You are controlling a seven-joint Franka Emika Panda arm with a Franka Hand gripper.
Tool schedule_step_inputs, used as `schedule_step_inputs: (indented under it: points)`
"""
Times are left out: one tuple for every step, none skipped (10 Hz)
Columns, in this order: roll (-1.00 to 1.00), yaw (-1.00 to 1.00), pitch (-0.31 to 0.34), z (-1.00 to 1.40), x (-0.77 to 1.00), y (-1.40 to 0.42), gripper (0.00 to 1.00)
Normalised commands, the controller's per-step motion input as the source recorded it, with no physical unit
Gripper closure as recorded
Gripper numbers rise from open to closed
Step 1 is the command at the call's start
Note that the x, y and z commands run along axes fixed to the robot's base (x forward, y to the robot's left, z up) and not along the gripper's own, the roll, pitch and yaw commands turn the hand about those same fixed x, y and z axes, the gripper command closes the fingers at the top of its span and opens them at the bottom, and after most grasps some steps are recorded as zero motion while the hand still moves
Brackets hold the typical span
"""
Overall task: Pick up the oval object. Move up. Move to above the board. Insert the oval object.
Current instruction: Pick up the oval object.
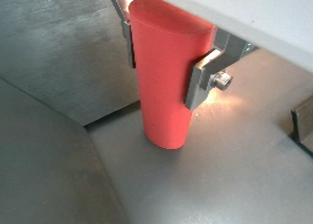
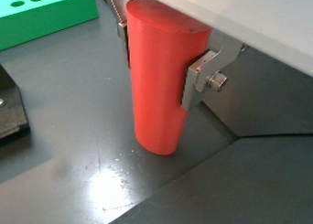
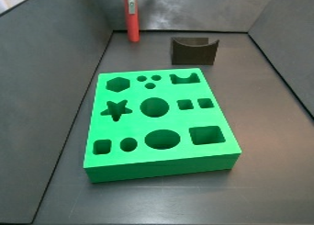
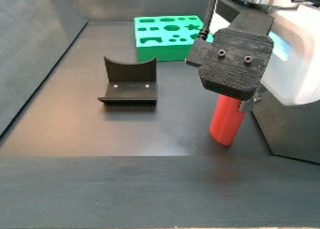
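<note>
The oval object (image 1: 166, 90) is a tall red peg, upright between my gripper's (image 1: 166, 52) silver fingers (image 1: 202, 74), which press on its two sides near the top. Both wrist views show this grip; the peg (image 2: 159, 100) hangs below the fingers. In a side view the peg (image 4: 226, 121) reaches down to the dark floor under the gripper (image 4: 230, 95); I cannot tell if it touches. The green board (image 3: 160, 128) with shaped cutouts lies flat, well apart from the peg (image 3: 132, 22) and gripper (image 3: 132, 1). The board (image 4: 169, 32) shows beyond the arm.
The dark grey fixture (image 3: 194, 50) stands off to one side of the peg, also seen as the fixture (image 4: 127, 83). Grey walls (image 3: 73, 27) enclose the floor. A white arm housing (image 4: 294, 55) fills one side.
</note>
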Motion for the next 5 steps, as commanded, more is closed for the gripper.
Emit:
schedule_step_inputs:
  points:
    - [0.00, 0.00, 0.000, 0.00, 0.00, 0.00, 1.00]
    - [0.00, 0.00, 0.000, 0.00, 0.00, 0.00, 1.00]
    - [0.00, 0.00, 0.000, 0.00, 0.00, 0.00, 1.00]
    - [0.00, 0.00, 0.000, 0.00, 0.00, 0.00, 1.00]
    - [0.00, 0.00, 0.000, 0.00, 0.00, 0.00, 1.00]
